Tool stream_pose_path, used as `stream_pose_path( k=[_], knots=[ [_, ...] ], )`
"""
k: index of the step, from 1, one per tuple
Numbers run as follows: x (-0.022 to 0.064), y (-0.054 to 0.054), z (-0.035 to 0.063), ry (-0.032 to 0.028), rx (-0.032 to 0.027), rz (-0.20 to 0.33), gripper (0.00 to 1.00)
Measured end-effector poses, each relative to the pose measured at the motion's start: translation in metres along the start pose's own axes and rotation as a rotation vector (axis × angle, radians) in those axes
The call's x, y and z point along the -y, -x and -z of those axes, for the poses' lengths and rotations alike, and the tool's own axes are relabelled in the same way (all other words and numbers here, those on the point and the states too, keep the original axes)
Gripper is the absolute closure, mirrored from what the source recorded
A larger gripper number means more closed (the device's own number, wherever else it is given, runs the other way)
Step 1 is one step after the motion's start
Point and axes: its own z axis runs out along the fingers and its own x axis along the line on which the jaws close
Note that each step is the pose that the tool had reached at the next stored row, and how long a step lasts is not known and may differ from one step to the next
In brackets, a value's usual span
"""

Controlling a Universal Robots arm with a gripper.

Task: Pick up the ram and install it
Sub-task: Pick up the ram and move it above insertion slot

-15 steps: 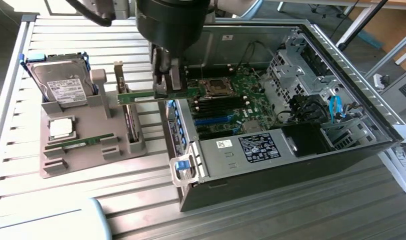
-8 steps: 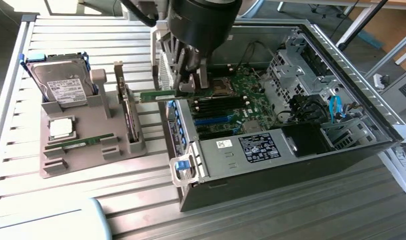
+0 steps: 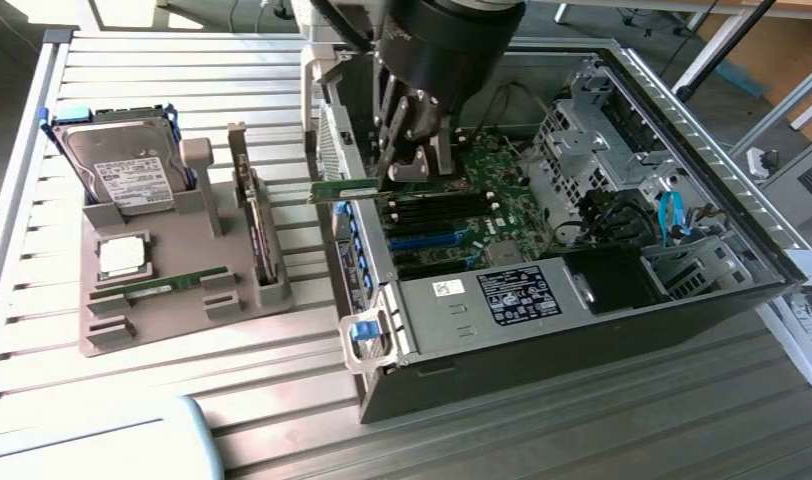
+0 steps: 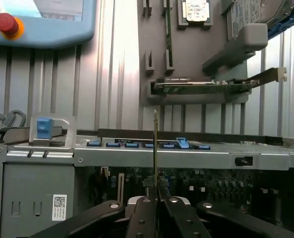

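My gripper [image 3: 403, 172] is shut on a ram stick [image 3: 346, 190], a thin green board that sticks out level toward the exterior view's left. It hangs above the open computer case [image 3: 580, 300], just over the black and blue memory slots [image 3: 433, 215] on the motherboard. In the wrist view the held ram [image 4: 155, 144] shows edge-on as a thin upright line rising from between the fingers [image 4: 143, 213]. A second ram stick [image 3: 159, 287] lies in the grey holder [image 3: 179, 240] on the table, and it also appears in the wrist view as the green ram stick [image 4: 168, 29].
The grey holder also carries a hard drive [image 3: 119, 165], a square silver processor [image 3: 122, 255] and an upright expansion card [image 3: 253, 215]. A blue pendant with a red button [image 4: 7, 24] lies on the slatted metal table. Drive cages and blue cables [image 3: 666, 215] crowd the case's far side.
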Motion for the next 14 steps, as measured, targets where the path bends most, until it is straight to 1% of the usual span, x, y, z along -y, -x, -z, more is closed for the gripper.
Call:
stream_pose_path(
  k=[8,10,11,14],
  knots=[
    [0.0363,-0.002,0.0016,0.0132,0.0006,-0.001,0.87],
    [0.0512,-0.002,0.0023,0.0181,0.0009,-0.001,0.87],
    [0.0572,-0.003,0.0025,0.0201,0.001,-0.002,0.87],
    [0.0705,-0.003,0.0031,0.0247,0.0012,-0.002,0.87]
  ],
)
